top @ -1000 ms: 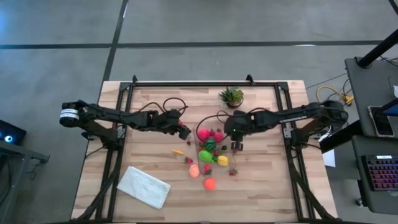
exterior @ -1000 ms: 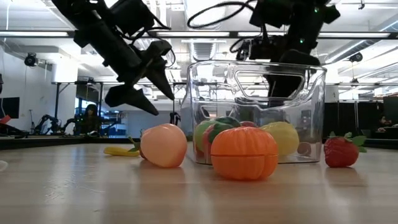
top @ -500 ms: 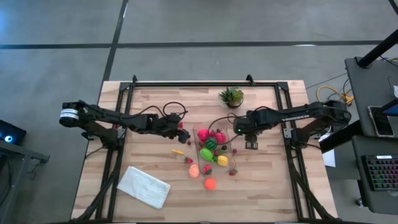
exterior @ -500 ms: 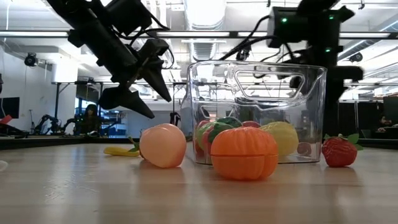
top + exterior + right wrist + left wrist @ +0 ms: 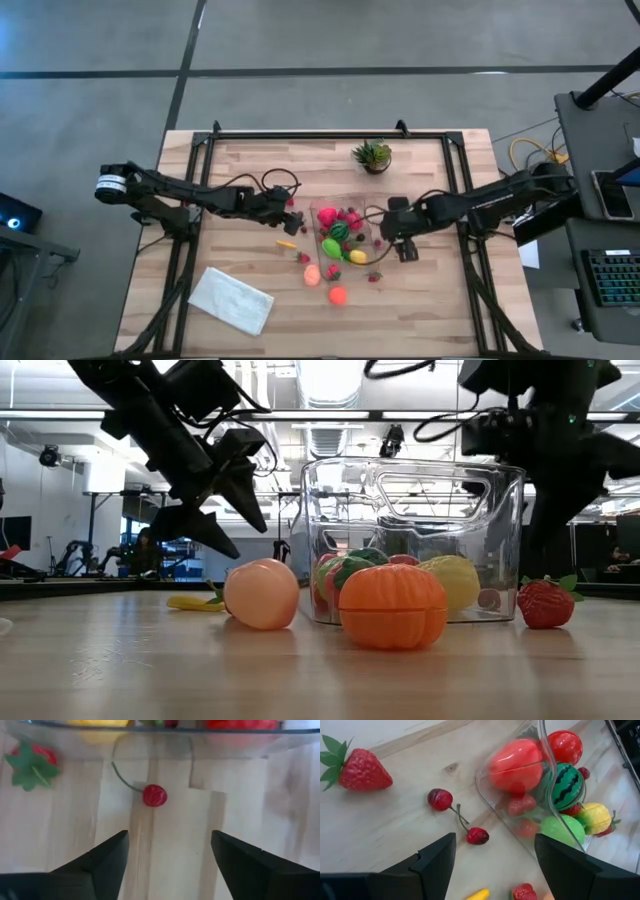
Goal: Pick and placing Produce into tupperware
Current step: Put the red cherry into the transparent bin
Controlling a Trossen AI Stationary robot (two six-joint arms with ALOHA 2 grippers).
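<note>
The clear tupperware (image 5: 316,222) stands mid-table and holds red, pink, striped green, lime and yellow produce (image 5: 338,232). On the wood near it lie a peach-coloured fruit (image 5: 311,275), an orange one (image 5: 337,295), small strawberries (image 5: 303,257) and a yellow piece (image 5: 287,243). My left gripper (image 5: 291,212) hangs open just left of the tupperware, above a pair of cherries (image 5: 440,799) that lie on the table. My right gripper (image 5: 406,252) hangs open just right of the tupperware, pointing down above a single cherry (image 5: 154,795), and holds nothing.
A small potted plant (image 5: 372,155) stands at the far side, behind the tupperware. A white folded cloth (image 5: 231,300) lies near the front left corner. A strawberry (image 5: 32,760) lies beside the tupperware's right wall (image 5: 160,740). Bare wood stretches to the right of my right gripper.
My right gripper has left its place above the tupperware's right part and gone toward the table's right edge, then toward the near edge, sinking a little. It now hangs outside the container. The produce and the tupperware have stayed put.
</note>
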